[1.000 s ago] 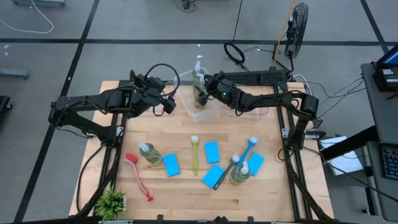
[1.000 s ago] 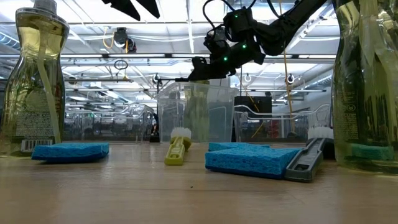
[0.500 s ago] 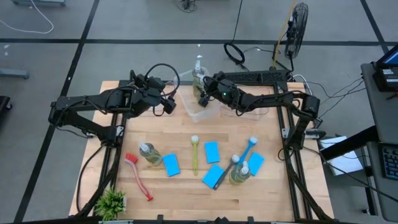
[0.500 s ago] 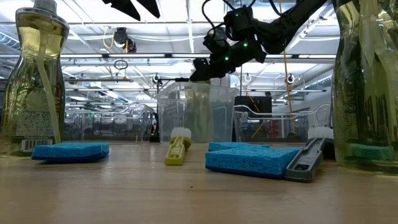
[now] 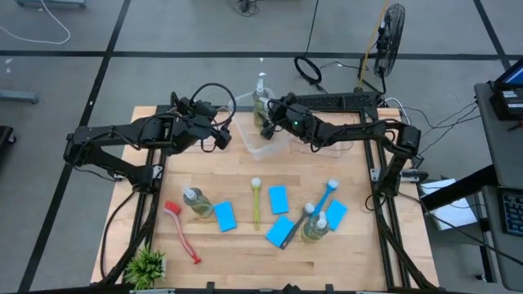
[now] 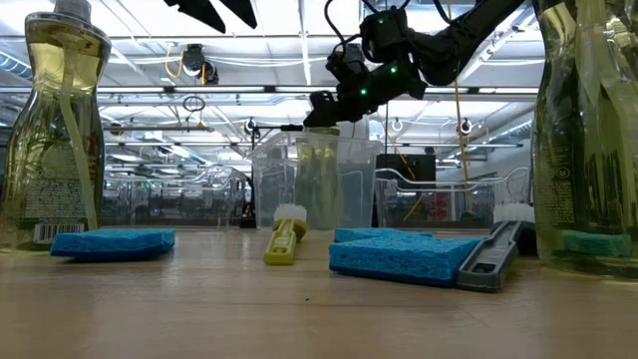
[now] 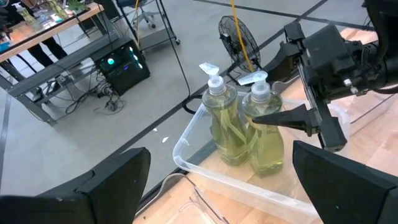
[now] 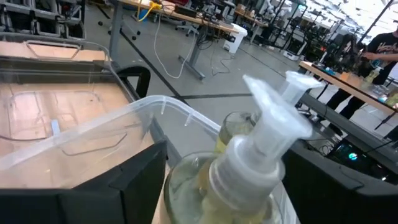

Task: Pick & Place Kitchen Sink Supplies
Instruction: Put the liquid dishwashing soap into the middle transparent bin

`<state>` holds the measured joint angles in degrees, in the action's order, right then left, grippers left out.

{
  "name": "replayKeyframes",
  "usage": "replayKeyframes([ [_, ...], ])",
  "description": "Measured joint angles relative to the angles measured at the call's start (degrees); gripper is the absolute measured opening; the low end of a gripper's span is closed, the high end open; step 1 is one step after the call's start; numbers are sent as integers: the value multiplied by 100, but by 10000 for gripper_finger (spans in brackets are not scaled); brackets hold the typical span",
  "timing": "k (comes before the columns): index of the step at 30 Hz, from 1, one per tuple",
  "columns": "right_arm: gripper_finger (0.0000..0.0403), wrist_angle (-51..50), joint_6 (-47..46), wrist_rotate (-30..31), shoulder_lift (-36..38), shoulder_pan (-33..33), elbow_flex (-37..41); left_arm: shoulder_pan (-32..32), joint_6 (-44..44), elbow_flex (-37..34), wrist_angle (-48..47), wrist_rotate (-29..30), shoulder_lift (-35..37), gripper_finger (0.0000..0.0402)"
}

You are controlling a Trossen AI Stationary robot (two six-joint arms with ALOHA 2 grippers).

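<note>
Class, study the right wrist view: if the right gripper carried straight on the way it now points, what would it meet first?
Most likely the nearer pump bottle in the clear tub, its pump head between the right gripper's open fingers; exact depth is unclear.

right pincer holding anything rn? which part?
Nothing held. Right pincer stands open around the nearer pump bottle in the clear tub; left pincer open, empty.

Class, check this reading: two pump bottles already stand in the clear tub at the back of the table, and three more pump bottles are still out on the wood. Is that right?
Not quite. Two pump bottles do stand in the clear tub, as the left wrist view shows, but the high view shows only two more out on the wood: one bottle beside the red brush and another among the sponges.
</note>
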<state>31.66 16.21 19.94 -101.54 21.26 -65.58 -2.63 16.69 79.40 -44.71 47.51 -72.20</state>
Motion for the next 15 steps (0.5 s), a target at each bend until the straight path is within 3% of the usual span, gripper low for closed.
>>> replayKeyframes([
  [9, 320, -66, 326, 256, 433, -71, -2, 0, 2, 0, 2, -2, 0, 392],
  [15, 320, -332, 419, 272, 1117, -179, -2, -2, 2, 0, 6, -4, 0, 392],
])
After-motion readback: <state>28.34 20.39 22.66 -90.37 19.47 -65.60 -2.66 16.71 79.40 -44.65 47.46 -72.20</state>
